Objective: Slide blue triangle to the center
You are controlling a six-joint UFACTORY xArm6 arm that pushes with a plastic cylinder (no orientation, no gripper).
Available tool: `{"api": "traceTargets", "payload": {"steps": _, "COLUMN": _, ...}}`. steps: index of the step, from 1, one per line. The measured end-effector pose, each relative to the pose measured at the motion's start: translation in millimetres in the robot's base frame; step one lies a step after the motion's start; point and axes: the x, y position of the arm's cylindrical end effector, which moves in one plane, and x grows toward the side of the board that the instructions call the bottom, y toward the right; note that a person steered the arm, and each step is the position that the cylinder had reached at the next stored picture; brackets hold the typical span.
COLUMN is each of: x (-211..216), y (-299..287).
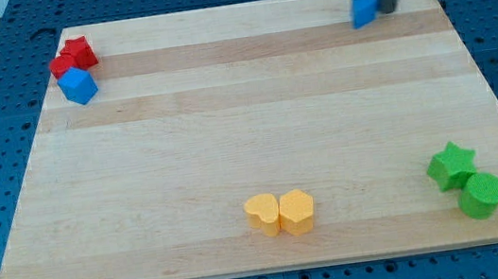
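Observation:
The blue triangle [365,11] lies near the board's top edge, right of centre. My tip [386,10] is at the triangle's right side, touching or almost touching it. The dark rod rises from there out of the view's top. The wooden board [249,139] fills most of the view.
At the top left lie two red blocks, one a star [79,52] and one [60,65] partly hidden, with a blue cube [79,86] just below them. Two yellow blocks [262,214] [296,212] sit side by side at the bottom centre. A green star [451,165] and a green cylinder [481,195] sit at the bottom right.

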Motion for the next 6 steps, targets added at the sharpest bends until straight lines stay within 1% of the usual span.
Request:
{"api": "traceTargets", "payload": {"steps": 1, "x": 24, "y": -100}}
{"api": "traceTargets", "payload": {"steps": 2, "x": 40, "y": -156}}
{"api": "traceTargets", "payload": {"steps": 3, "x": 39, "y": -114}}
{"api": "traceTargets", "payload": {"steps": 4, "x": 25, "y": -42}}
{"api": "traceTargets", "payload": {"steps": 5, "x": -9, "y": -14}}
{"api": "traceTargets", "payload": {"steps": 6, "x": -10, "y": -47}}
